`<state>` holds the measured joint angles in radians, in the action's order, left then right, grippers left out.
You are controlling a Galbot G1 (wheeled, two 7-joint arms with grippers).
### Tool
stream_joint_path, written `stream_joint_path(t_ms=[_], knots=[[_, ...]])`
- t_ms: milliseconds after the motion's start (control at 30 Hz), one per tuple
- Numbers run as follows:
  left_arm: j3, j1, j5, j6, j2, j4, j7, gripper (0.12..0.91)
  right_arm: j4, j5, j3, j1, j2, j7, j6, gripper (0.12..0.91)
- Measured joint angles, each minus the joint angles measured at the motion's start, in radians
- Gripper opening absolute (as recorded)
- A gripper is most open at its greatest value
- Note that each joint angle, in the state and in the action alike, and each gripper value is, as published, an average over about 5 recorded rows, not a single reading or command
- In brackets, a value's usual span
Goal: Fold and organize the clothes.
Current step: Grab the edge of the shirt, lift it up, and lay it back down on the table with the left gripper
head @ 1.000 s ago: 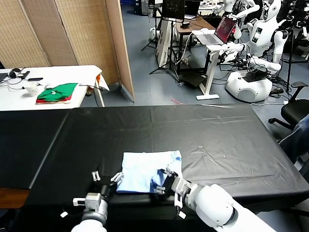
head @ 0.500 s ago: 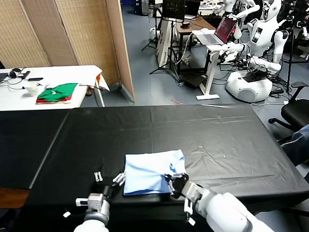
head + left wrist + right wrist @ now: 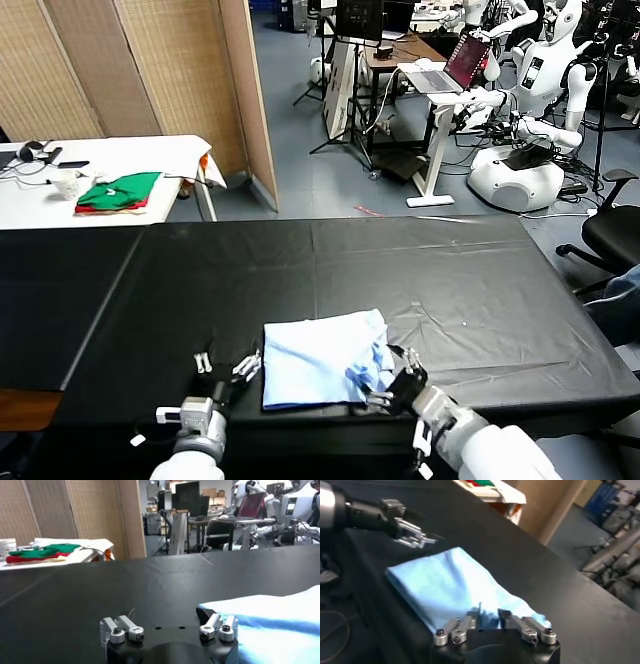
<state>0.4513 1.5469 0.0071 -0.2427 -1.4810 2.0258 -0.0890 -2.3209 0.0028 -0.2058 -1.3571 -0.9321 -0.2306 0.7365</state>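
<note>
On black table (image 3: 450, 270) — folded T-shirt (image 3: 315, 360); right gripper (image 3: 392, 375) fingers spread at its edge, left gripper (image 3: 225, 368) released beside it.

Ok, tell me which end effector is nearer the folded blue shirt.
Right. The right end effector sits at the shirt's near right corner, fingers over its edge. The left end effector is open just off the shirt's left edge, on the table.

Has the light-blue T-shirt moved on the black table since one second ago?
Yes. The T-shirt has shifted slightly toward the robot's right, judged against the crease in the black table cover. The right gripper sits at its right edge.
</note>
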Motion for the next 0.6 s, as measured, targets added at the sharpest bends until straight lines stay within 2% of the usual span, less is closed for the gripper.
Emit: stream_joint_path(t_ms=[100,167,267,400,600], knots=[[0.001,0.000,-0.001,0.001,0.001,0.000,0.000,0.907,-0.005,-0.035,-0.042,-0.053,-0.016,0.009,0.000,0.855],[0.002,0.000,-0.001,0.002,0.000,-0.001,0.000,0.907,-0.002,-0.061,-0.067,-0.091,-0.029,0.021,0.000,0.896],[0.003,0.001,-0.002,0.006,-0.001,-0.002,0.000,0.907,0.001,-0.077,-0.107,-0.152,-0.061,0.048,0.000,0.905],[0.006,0.002,-0.002,0.009,-0.002,-0.004,0.000,0.907,-0.006,-0.053,-0.155,-0.226,-0.119,0.093,0.000,0.907],[0.006,0.004,-0.002,0.015,-0.005,-0.006,0.000,0.907,-0.004,0.029,-0.210,-0.289,-0.207,0.195,0.000,0.907]])
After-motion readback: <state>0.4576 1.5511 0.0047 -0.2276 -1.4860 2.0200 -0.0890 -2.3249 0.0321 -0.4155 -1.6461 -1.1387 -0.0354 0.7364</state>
